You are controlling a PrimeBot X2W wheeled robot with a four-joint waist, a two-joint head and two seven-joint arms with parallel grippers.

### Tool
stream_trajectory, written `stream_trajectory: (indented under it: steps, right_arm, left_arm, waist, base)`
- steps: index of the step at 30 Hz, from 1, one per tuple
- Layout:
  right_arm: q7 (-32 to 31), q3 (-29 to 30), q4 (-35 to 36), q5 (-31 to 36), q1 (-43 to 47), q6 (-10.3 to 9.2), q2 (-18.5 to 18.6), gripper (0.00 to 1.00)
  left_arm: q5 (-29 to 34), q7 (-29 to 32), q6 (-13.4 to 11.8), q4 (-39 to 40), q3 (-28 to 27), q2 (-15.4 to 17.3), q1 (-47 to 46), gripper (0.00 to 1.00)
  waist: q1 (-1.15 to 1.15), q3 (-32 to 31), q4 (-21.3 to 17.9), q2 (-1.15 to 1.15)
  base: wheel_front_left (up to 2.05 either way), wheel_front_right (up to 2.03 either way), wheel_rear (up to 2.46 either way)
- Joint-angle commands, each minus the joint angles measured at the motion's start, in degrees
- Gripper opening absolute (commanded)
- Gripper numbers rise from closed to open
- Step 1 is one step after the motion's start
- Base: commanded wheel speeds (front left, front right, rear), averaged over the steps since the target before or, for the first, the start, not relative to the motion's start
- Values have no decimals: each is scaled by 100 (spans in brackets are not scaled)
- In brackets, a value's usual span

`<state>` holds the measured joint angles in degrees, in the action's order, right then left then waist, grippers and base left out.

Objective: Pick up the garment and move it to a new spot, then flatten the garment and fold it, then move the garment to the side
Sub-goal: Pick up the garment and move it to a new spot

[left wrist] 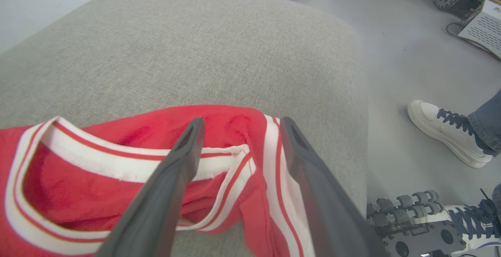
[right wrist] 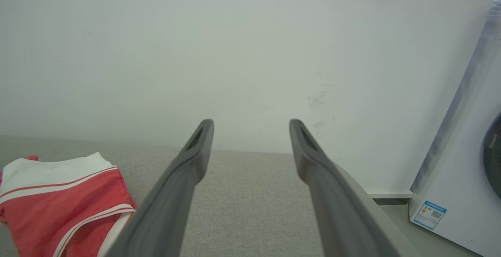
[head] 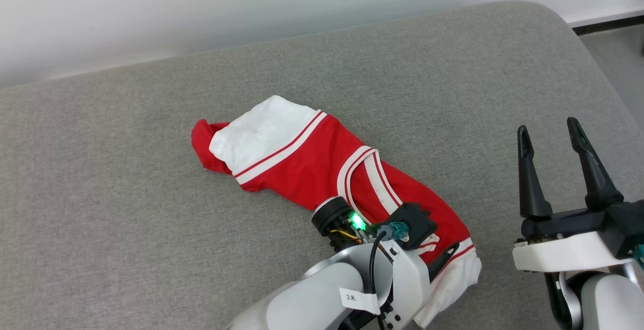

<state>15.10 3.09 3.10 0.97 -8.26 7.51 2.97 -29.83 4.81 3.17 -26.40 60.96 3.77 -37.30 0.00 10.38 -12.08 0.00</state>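
Observation:
The garment (head: 302,164) is a red shirt with white sleeves and red-and-white striped trim, lying bunched in a long strip across the grey cushion (head: 126,194). My left gripper (head: 443,262) hangs over its near right end. In the left wrist view that gripper (left wrist: 240,125) is open, its two dark fingers spread above the garment (left wrist: 78,194) and its striped trim, holding nothing. My right gripper (head: 548,129) stands open to the right of the garment, clear of it. The right wrist view has this gripper (right wrist: 251,125) facing the wall, with the garment (right wrist: 58,202) at lower left.
The cushion's rounded right edge (left wrist: 352,92) drops to a grey floor. A person's white shoe (left wrist: 442,131) and the robot's wheeled base (left wrist: 411,218) are on that floor. A white appliance (right wrist: 462,178) stands past the cushion's right end, against the pale wall (right wrist: 235,53).

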Motion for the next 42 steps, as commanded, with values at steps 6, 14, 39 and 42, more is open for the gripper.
stream_trajectory:
  steps: [6,14,39,42]
  right_arm:
    - [10,-114,-86,37,128,-4,-14,100]
    - [10,-137,-135,136,275,-4,-15,100]
    - [10,-218,-61,103,732,-4,-13,100]
    - [10,-223,-59,68,762,-4,-14,100]
  left_arm:
    - [-90,-794,-48,-305,-149,-77,-363,100]
    - [-29,-1813,-554,-480,-973,449,-746,100]
    - [859,-2002,-1063,2847,-3895,1304,3369,100]
    - [1023,-2002,-900,2912,-4113,1100,3579,100]
  waist:
    - [0,-153,174,0]
    - [0,-442,591,0]
    - [0,-743,1156,0]
    - [0,-762,1175,0]
  base:
    - [0,0,0]
    - [0,0,0]
    - [0,0,0]
    - [0,0,0]
